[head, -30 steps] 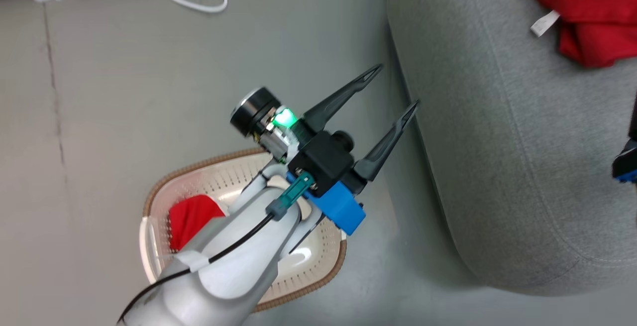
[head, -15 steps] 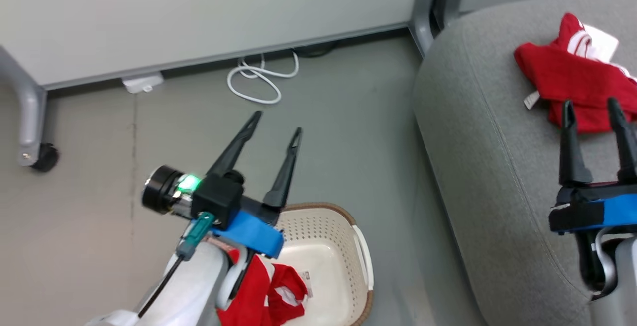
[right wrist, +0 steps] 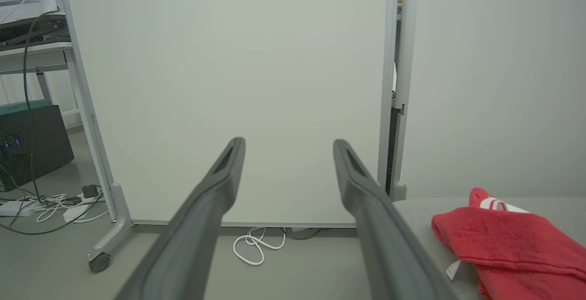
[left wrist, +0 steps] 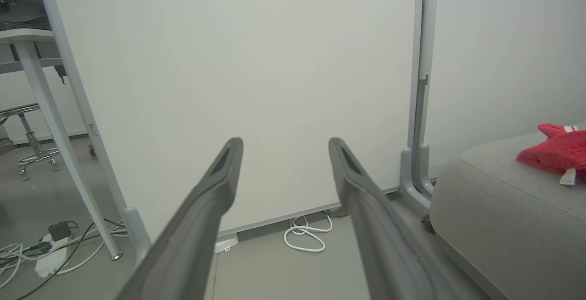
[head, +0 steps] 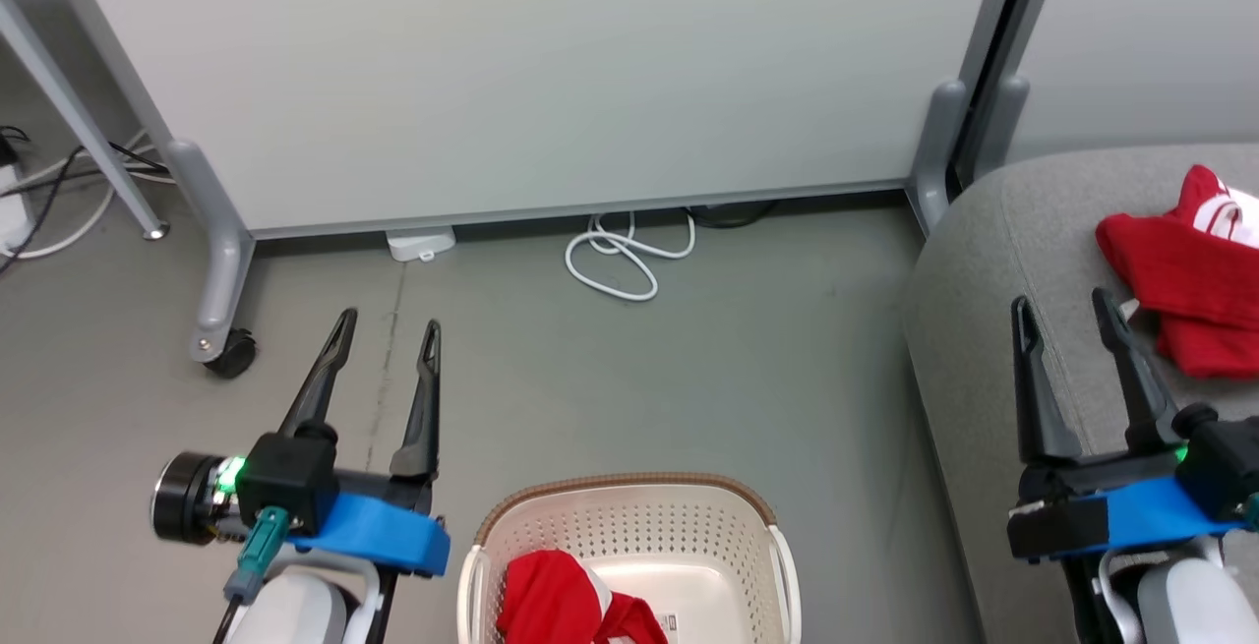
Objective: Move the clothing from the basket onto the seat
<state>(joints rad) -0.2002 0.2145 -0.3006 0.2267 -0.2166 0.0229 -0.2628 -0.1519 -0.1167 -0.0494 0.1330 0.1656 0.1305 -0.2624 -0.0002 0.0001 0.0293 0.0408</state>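
Observation:
One piece of red clothing [head: 1190, 290] with white trim lies on the grey seat [head: 993, 261] at the right; it also appears on the seat [left wrist: 499, 204] as red clothing [left wrist: 556, 151] and as red clothing [right wrist: 512, 240]. A second red garment [head: 556, 600] lies inside the cream basket [head: 629, 516] at the bottom centre. My left gripper [head: 387, 327] stands open and empty over the floor, left of the basket. My right gripper [head: 1064, 305] stands open and empty over the seat's near part, left of the garment there. Both point toward the wall panel.
A white partition panel [head: 511, 74] on grey castor feet [head: 221, 349] stands behind. A coiled white cable [head: 625, 256] lies on the floor below it. More cables and a power strip [left wrist: 50, 256] lie at the left, beside a table leg [head: 84, 123].
The head camera has tilted up, shifting the whole picture. My left arm has swung from above the basket to its left. The right gripper has come fully into view over the seat.

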